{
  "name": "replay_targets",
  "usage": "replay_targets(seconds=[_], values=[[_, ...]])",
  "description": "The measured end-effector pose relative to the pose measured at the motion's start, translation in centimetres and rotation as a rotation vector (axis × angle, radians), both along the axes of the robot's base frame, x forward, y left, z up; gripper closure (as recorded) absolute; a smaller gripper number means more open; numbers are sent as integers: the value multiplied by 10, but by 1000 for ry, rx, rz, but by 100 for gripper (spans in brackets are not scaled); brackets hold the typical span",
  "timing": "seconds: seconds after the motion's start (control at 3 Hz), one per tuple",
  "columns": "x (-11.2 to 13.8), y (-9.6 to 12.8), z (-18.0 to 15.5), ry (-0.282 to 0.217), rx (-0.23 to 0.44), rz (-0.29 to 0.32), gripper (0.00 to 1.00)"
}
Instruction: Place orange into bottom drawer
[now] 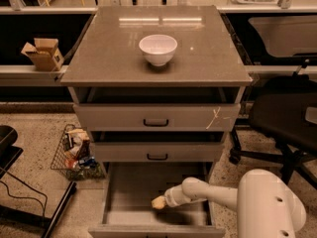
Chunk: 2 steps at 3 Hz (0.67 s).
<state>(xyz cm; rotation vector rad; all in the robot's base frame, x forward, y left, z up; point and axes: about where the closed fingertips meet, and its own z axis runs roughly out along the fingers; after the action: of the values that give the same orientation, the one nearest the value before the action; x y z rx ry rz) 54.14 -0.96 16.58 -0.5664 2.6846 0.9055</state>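
The bottom drawer [129, 202] is pulled out, showing a wide, deep grey tray with a flat floor. My white arm reaches in from the lower right, and my gripper [158, 202] hangs low over the middle of the drawer floor. The gripper's tip shows as a small yellowish-orange patch. I cannot tell the orange apart from the gripper there, and no orange shows anywhere else in view.
A white bowl [158, 49] stands on the cabinet top [208, 58]. The middle drawer [157, 152] and the top drawer [156, 118], with a tan X mark, are closed. A wire basket of items [74, 152] sits on the floor at left, and an office chair [282, 118] at right.
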Motion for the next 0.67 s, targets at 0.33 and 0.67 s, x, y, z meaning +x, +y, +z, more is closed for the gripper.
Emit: replay_targets(seconds=[0.33,0.67], values=[[7,-3,-1,-9,-2,-11,82],[7,-3,-1,-9,-2,-10,51]])
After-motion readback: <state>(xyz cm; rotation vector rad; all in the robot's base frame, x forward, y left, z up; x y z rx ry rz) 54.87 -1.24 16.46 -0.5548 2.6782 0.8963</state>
